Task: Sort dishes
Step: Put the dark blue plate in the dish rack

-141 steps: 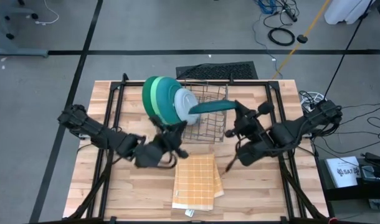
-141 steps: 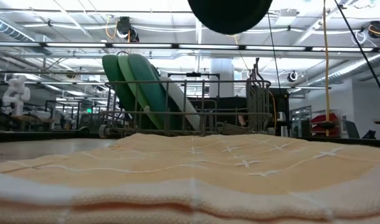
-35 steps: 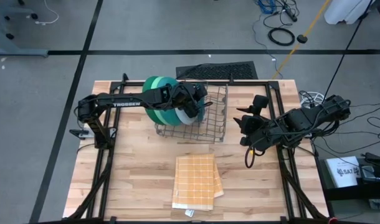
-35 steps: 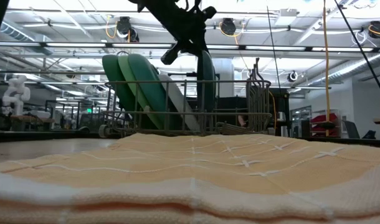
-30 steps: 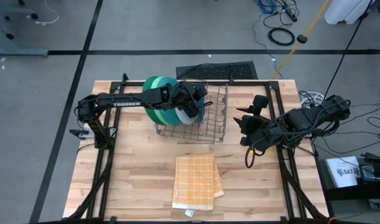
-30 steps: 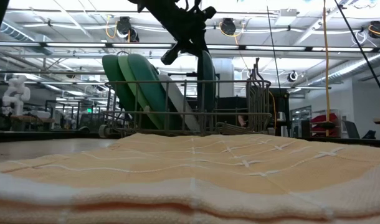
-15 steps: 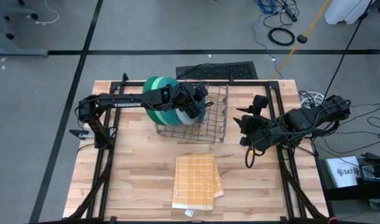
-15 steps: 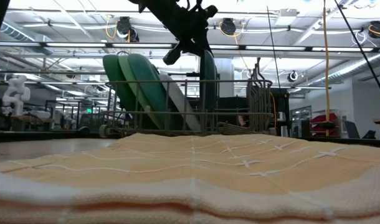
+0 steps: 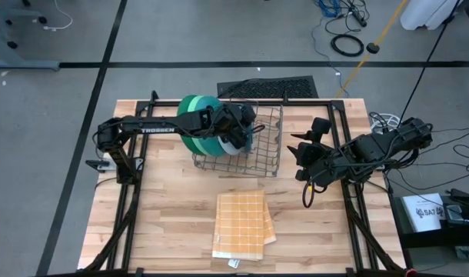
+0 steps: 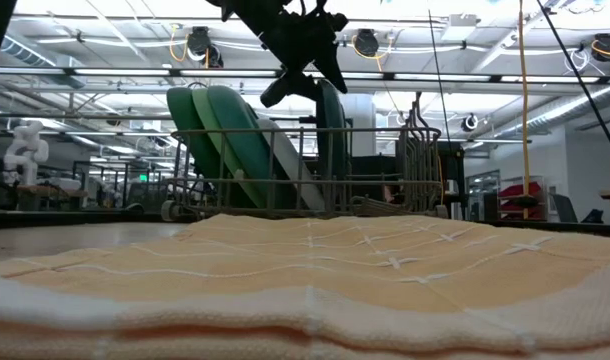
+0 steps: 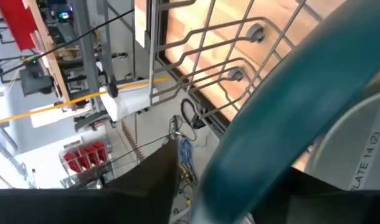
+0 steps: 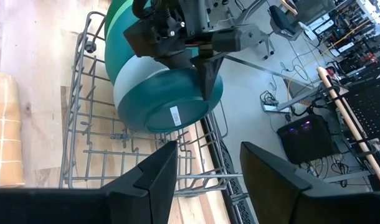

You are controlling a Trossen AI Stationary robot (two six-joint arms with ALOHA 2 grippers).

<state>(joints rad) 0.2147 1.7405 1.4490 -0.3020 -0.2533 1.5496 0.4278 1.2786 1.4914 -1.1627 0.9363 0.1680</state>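
Your left gripper (image 9: 246, 132) reaches over the grey wire rack (image 9: 262, 148), its fingers opening at the rim of the dark teal plate (image 12: 180, 98), which stands on edge in the rack just beside the pale blue-grey plate (image 12: 126, 84). This looks like the racking step for the last dish: next, lift straight up clear of the wires. Your right gripper (image 9: 301, 151) waits beside the rack over the desk (image 9: 165, 223), fingers apart

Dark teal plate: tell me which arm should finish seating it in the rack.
Left. The left gripper is at the dark teal plate, upright in the wire rack. The right gripper is open, empty and outside the rack.
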